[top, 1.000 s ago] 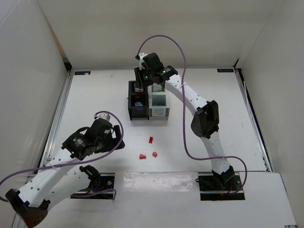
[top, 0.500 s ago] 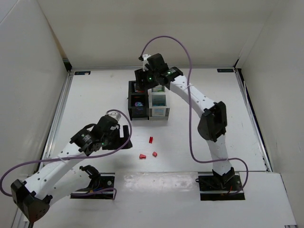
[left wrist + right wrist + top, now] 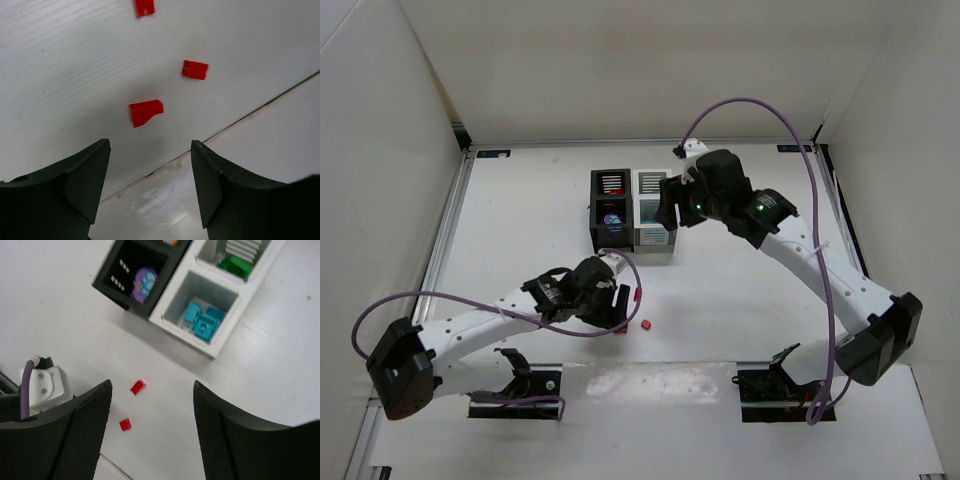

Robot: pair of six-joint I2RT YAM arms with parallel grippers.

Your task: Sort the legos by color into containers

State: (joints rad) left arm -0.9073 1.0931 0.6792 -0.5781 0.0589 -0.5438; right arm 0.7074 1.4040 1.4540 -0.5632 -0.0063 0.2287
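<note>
Three red legos lie loose on the table in the left wrist view: a curved piece (image 3: 145, 112), a brick (image 3: 195, 69) and one at the top edge (image 3: 143, 7). My left gripper (image 3: 150, 145) hangs open just short of the curved piece, holding nothing. From above, two red legos (image 3: 637, 295) (image 3: 646, 324) show beside the left gripper (image 3: 617, 306). The black container (image 3: 111, 284) holds a purple lego (image 3: 142, 284). The white container (image 3: 172, 322) holds teal legos (image 3: 202, 322) and a green one (image 3: 235, 265). My right gripper (image 3: 152, 385) is open and empty, above the table near the white container (image 3: 650, 238).
The two containers stand side by side at mid-table, the black one (image 3: 596, 215) on the left. A seam (image 3: 240, 120) between the table and the near strip runs just in front of the red legos. The left arm's wrist (image 3: 45, 385) shows beside the red legos (image 3: 137, 386).
My left arm swung right and reached the red legos, its jaws narrowing a little. My right arm drew back from over the containers to their right side, and its jaws opened.
</note>
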